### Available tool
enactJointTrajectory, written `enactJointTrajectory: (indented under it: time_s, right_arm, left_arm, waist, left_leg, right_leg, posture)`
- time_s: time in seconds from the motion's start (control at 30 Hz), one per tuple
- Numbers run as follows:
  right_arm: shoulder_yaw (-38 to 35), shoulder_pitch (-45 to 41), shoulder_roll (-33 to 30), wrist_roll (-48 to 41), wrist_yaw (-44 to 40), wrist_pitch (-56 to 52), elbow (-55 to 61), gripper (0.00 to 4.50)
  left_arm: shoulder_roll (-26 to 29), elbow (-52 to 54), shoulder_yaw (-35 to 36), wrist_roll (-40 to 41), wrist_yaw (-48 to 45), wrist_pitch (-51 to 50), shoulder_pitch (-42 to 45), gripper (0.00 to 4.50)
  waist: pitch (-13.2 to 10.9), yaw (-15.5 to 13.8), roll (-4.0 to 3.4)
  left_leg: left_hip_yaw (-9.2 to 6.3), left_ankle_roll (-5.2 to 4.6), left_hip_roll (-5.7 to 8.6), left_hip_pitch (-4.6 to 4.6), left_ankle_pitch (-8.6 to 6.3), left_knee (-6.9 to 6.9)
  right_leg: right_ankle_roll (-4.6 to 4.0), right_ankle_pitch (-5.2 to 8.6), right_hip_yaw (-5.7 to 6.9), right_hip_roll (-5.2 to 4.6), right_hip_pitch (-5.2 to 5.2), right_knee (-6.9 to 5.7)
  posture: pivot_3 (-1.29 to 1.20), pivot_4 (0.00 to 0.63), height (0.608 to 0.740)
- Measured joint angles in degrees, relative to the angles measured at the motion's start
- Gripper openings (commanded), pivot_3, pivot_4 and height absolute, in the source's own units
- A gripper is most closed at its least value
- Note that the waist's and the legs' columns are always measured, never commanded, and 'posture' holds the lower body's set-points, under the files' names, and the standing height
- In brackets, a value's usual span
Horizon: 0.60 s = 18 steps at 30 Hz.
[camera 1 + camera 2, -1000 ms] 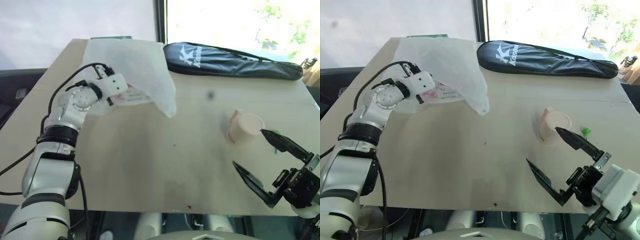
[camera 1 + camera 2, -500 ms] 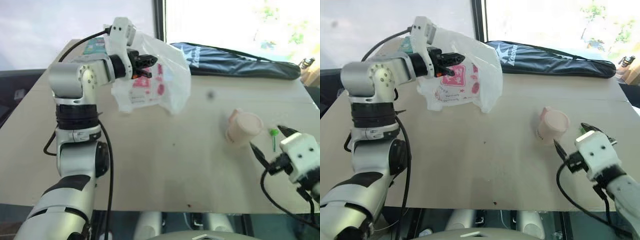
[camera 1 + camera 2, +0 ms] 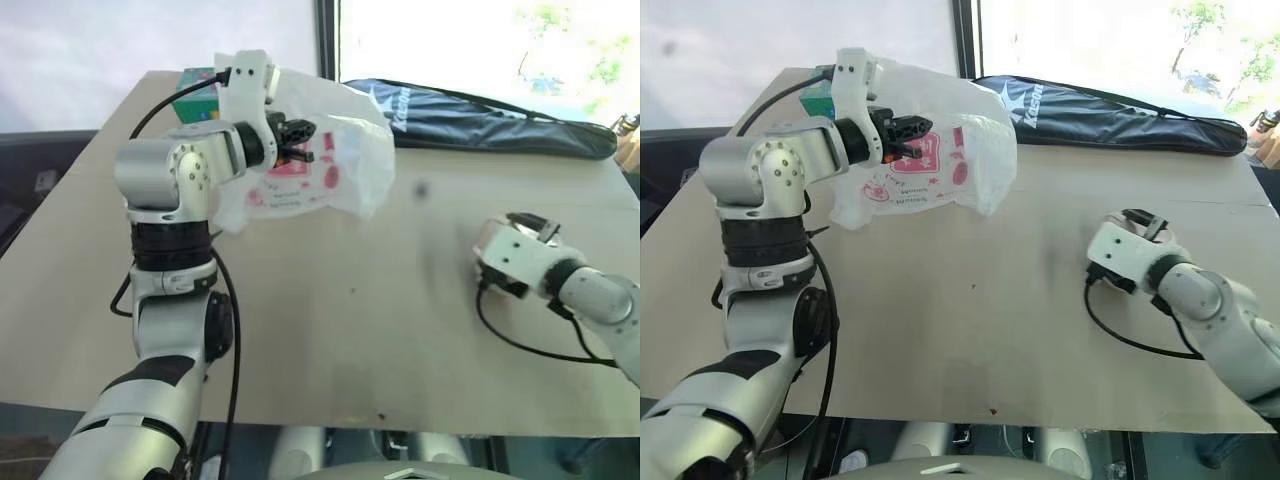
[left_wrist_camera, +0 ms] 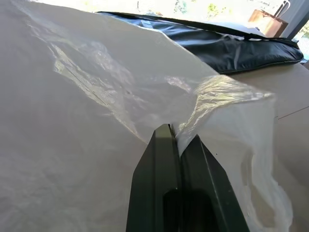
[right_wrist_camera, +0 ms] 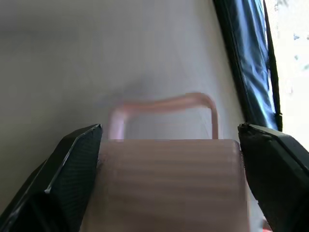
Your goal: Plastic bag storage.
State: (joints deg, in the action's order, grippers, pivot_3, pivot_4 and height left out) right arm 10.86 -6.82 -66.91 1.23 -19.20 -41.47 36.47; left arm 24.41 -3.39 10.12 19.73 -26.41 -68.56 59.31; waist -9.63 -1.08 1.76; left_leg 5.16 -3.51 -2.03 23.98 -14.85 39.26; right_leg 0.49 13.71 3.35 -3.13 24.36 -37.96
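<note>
Plastic bag: thin, crinkly, translucent; pinched by left fingers. Right fingers spread wide.

Glaring window backlight (right-wrist blur) — daylight

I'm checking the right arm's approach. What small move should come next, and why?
Probably close the right gripper on the pink cup: its open fingers already flank the cup, while the left gripper holds the plastic bag pinched and lifted.
</note>
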Motion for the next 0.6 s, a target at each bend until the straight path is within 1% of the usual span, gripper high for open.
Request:
enactJointTrajectory:
  time_s: [0.03,0.1,0.13,0.17,0.3,0.4,0.47,0.6]
  right_arm:
    - [-2.5,2.0,-1.1,0.9,-0.9,-1.2,0.0,4.5]
    - [-6.1,3.4,-0.3,0.8,-2.2,-3.3,0.8,4.5]
    - [-7.8,3.5,1.5,0.0,-2.8,-4.5,1.9,4.5]
    - [-9.7,3.4,5.0,-1.3,-3.1,-6.3,4.0,4.5]
    - [-9.7,5.4,5.9,-0.8,-4.1,-9.1,8.1,4.5]
    - [-12.6,4.6,15.6,-1.6,-2.3,-17.7,11.4,4.5]
    - [-13.1,4.4,18.1,-1.4,-0.9,-22.4,14.3,4.5]
    - [-12.3,6.6,17.9,0.2,0.7,-25.5,19.1,4.5]
  left_arm:
    - [0.2,0.6,0.2,0.2,0.3,0.0,-0.4,0.03]
    - [0.6,1.0,0.7,0.3,0.6,0.0,-1.0,0.03]
    - [0.6,1.2,0.6,0.5,0.7,0.0,-1.1,0.03]
    - [0.3,1.3,0.5,0.8,0.7,0.0,-1.2,0.03]
    - [-0.3,2.2,0.0,1.3,0.9,0.0,-1.2,0.03]
    - [-0.4,2.2,-0.4,1.6,1.3,0.2,-1.2,0.03]
    - [-0.5,2.2,-0.9,1.8,1.4,0.3,-1.2,0.03]
    - [-0.8,2.0,-1.2,1.8,1.8,0.4,-1.2,0.03]
  waist:
    - [0.0,0.0,0.0]
    - [0.0,0.1,0.0]
    - [0.0,0.2,0.0]
    - [0.0,0.3,0.01]
    - [0.0,0.3,-0.08]
    - [0.0,0.3,-0.08]
    - [0.0,0.3,-0.09]
    - [0.0,0.2,-0.09]
  left_leg:
    - [-0.03,0.0,-0.01,0.0,0.0,0.01]
    - [-0.07,0.06,-0.04,-0.14,0.03,0.05]
    - [-0.11,0.12,-0.06,-0.17,0.07,0.05]
    - [-0.16,0.18,-0.1,-0.21,0.11,0.08]
    - [-0.18,0.21,-0.09,-0.25,0.12,0.08]
    - [-0.18,0.21,-0.08,-0.23,0.13,0.11]
    - [-0.2,0.21,-0.07,-0.22,0.13,0.11]
    - [-0.23,0.21,-0.05,-0.19,0.12,0.1]
  right_leg:
    - [0.0,0.0,0.03,0.0,-0.02,0.0]
    - [0.01,0.01,0.06,0.04,-0.13,-0.03]
    - [0.02,0.02,0.07,0.08,-0.17,-0.03]
    - [0.07,0.05,0.09,0.15,-0.2,-0.05]
    - [0.19,0.12,0.1,0.15,-0.21,-0.12]
    - [0.0,0.0,0.07,0.14,-0.21,-0.15]
    - [-0.01,0.0,0.09,0.14,-0.21,-0.15]
    - [-0.01,0.01,0.13,0.13,-0.21,-0.11]
  posture:
    - [0.0,0.15,0.74]
    - [0.0,0.15,0.74]
    - [0.0,0.15,0.74]
    - [0.0,0.15,0.74]
    - [0.0,0.15,0.74]
    - [0.0,0.15,0.74]
    - [0.0,0.15,0.74]
    - [0.0,0.15,0.74]
